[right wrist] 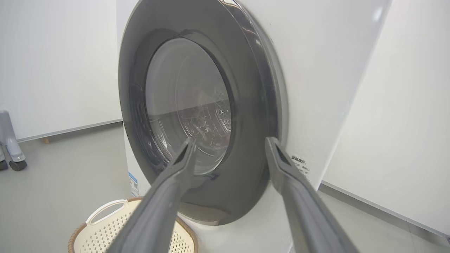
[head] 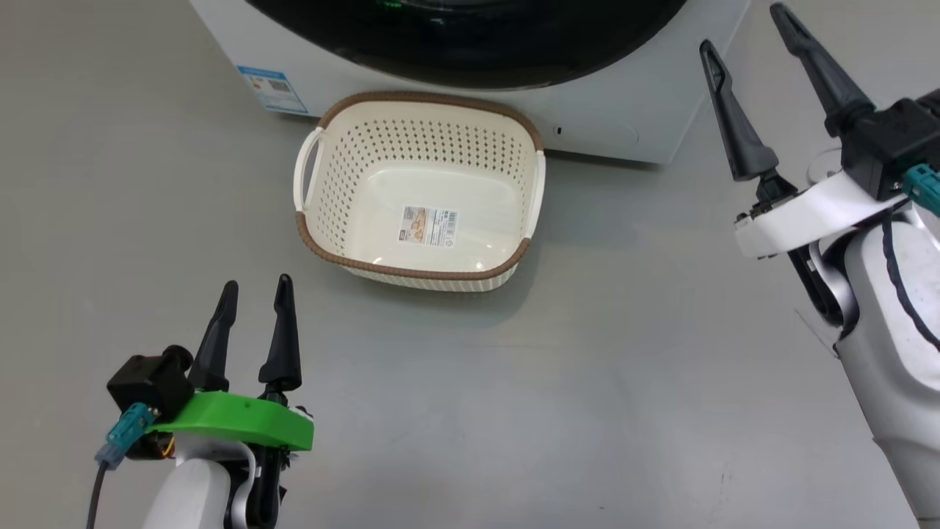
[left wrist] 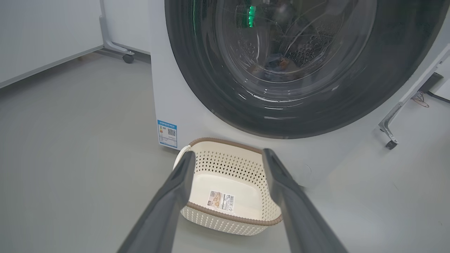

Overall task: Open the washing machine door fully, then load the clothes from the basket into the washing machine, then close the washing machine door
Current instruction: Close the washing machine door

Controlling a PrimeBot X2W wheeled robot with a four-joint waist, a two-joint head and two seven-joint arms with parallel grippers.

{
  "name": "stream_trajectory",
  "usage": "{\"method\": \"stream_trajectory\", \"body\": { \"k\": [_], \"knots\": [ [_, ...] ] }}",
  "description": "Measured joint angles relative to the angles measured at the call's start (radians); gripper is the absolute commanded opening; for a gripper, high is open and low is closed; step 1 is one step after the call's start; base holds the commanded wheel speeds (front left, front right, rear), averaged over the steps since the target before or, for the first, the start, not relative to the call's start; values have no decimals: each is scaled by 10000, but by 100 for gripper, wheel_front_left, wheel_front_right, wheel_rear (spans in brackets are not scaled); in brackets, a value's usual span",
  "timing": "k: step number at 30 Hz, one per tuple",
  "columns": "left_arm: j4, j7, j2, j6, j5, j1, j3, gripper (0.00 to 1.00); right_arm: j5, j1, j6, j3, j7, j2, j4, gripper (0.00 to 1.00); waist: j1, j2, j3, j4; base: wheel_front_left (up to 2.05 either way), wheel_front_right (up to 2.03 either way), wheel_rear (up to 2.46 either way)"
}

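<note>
Cream-white perforated basket (head: 420, 139) sits upright on the grey floor (head: 514, 411), right in front of the washing machine (head: 609, 110), with its back rim just beside the machine's white front panel. Basket is empty, and the label sticker (head: 429, 225) shows on its bare bottom. It has a brown woven-look rim and a handle on each short side.

Shut washing machine door (head: 470, 44): the glossy black rim lies flat against the front, with the glass bowl in the centre. The perforated steel drum shows behind the glass in the left wrist view. A dim orange-brown patch low behind the glass may be the clothes (left wrist: 281, 64), but reflections make it hard to be sure. Blue energy sticker (head: 272, 88) is on the machine's lower left corner, near the basket's left handle.

Low at the left of the head view, the left tool (head: 258, 281) is well short of the basket, fingers parted with nothing between them. Its wrist camera looks over the basket at the door. A green mount (head: 235, 422) sits behind its fingers.

Raised at the right, the right tool (head: 742, 26) is beside the machine's right corner, fingers spread wide and gripping nothing. In the right wrist view its two fingers point at the lower half of the door, with a basket handle low at the left.
</note>
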Motion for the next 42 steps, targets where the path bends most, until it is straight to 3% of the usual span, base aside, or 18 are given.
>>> {"method": "stream_trajectory", "body": {
  "k": [18,23,33,42],
  "knots": [
    [268,0,169,0,662,1454,746,100,13,3334,-2,-991,0,115,-800,100,0,0,-2418,-1563,0,0,0],
    [184,0,167,0,805,1615,719,100,127,4424,-203,-1645,2,146,-1108,100,0,0,-2895,-1987,0,0,0],
    [-50,0,251,0,1248,1958,708,100,180,6364,-545,-2566,2,395,-1425,100,0,0,-3271,-2569,0,0,0],
    [-174,0,493,0,1946,2021,1064,100,-2,7237,-721,-3254,2,640,-1812,100,0,0,-3272,-2640,0,0,0]
  ]
}}
